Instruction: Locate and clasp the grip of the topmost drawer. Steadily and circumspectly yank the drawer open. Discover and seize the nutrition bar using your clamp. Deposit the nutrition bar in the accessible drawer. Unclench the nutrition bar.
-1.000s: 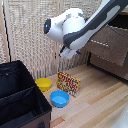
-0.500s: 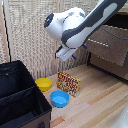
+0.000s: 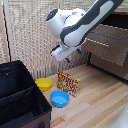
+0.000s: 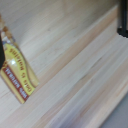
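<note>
I see a yellow bowl (image 3: pixel 43 83) on the wooden floor (image 3: pixel 100 102); a blue bowl (image 3: pixel 60 98) at its five o'clock; a black bin (image 3: pixel 20 100) at its eight o'clock.

Bare wood floor (image 3: pixel 100 102) lower right: open passage. Black bin (image 3: pixel 20 97) blocks lower left. Yellow bowl (image 3: pixel 43 83), blue bowl (image 3: pixel 60 98) crowd centre.

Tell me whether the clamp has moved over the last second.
Yes. The clamp has dropped lower and shifted toward the exterior view's left, closer to the nutrition bar, which stayed put beside the yellow bowl.
</note>
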Tool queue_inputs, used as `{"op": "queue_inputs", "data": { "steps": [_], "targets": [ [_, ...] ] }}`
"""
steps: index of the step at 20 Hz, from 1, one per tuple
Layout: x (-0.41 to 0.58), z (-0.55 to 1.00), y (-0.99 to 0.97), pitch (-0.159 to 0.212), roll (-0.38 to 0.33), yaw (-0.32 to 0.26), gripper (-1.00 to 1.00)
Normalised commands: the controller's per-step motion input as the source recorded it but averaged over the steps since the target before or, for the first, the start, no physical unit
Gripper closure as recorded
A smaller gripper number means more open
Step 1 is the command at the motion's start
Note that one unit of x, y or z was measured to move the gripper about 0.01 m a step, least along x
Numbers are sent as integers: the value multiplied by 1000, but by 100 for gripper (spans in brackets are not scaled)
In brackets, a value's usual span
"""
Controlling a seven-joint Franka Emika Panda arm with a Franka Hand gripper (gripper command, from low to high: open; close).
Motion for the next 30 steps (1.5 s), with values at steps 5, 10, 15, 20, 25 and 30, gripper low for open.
{"op": "queue_inputs", "data": {
  "steps": [5, 10, 15, 20, 25, 30],
  "targets": [
    [215, -162, 94, 133, 275, 2, -100],
    [97, -205, 24, 104, 39, 31, -100],
    [86, -402, -30, 26, 45, 45, -100],
    [92, -424, -121, 2, 149, 69, -100],
    [25, -366, -161, -20, 179, 123, -100],
    [54, -109, -89, -20, 120, 80, 100]
  ]
}}
